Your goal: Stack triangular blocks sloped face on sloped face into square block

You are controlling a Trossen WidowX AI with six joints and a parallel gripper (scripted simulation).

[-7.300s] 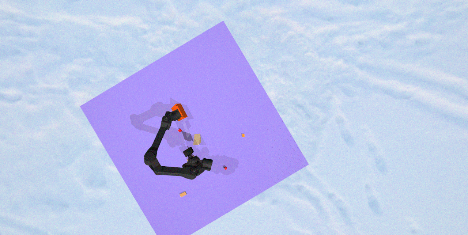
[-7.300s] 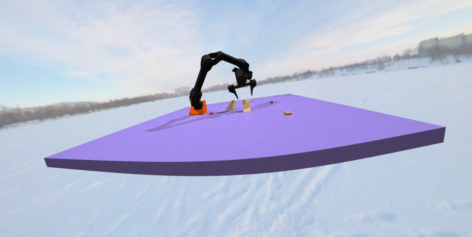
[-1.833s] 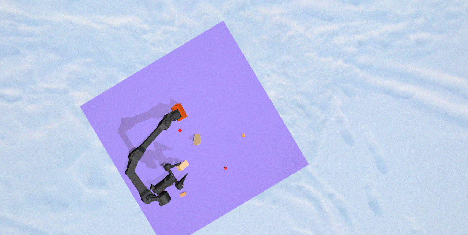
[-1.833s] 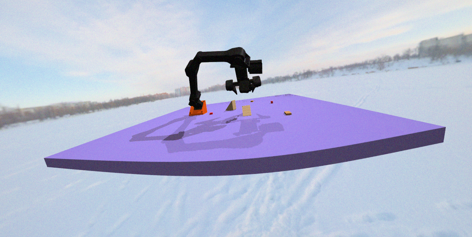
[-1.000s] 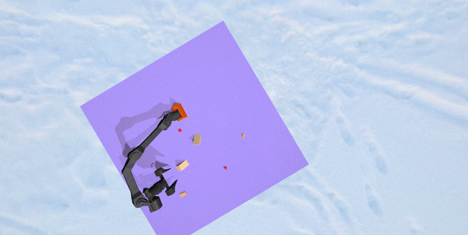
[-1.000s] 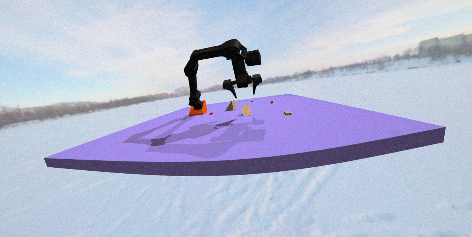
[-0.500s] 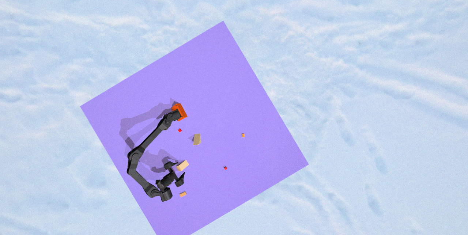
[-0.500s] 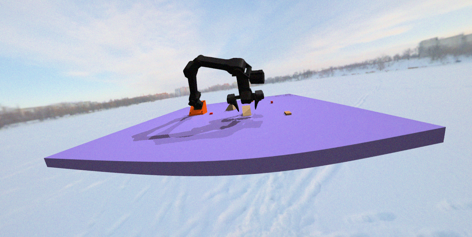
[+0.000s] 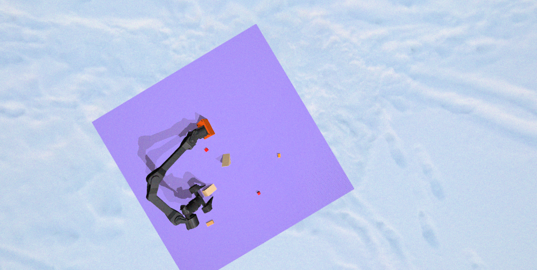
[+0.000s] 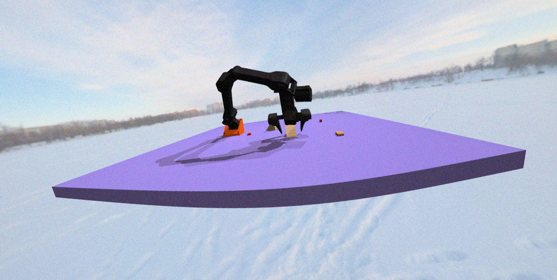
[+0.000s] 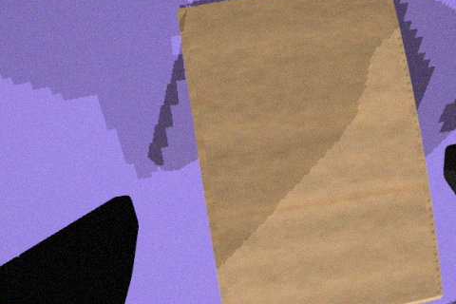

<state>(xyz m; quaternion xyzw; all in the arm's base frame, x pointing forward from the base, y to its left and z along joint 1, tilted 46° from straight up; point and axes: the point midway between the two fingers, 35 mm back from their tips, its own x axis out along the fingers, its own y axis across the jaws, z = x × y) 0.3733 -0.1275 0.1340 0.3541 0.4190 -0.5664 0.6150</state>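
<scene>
A light wooden triangular block [image 9: 211, 189] [image 10: 290, 130] [image 11: 304, 128] stands on the purple table [image 9: 243, 80] [image 10: 233, 177]. It is partly in the arm's shadow and fills much of the wrist view. My gripper [image 9: 208, 191] [image 10: 291, 132] [image 11: 293, 186] is open and empty, low over this block. Its fingers are on either side of the block, with a visible gap to each in the wrist view. The other triangular block [image 9: 225, 159] [image 10: 270, 127] stands apart, nearer the middle of the table. It is partly hidden behind a finger in the exterior view and out of the wrist view.
A red cube [image 9: 206, 149] [image 10: 248, 134] lies near the orange arm base [image 9: 209, 127] [image 10: 239, 126]. Another red cube [image 9: 258, 193] [image 10: 320, 120] lies farther out. A flat orange-tan block [image 9: 209, 223] [image 10: 339, 133] lies beyond the gripper, and a small orange block [image 9: 279, 155] lies at the far side.
</scene>
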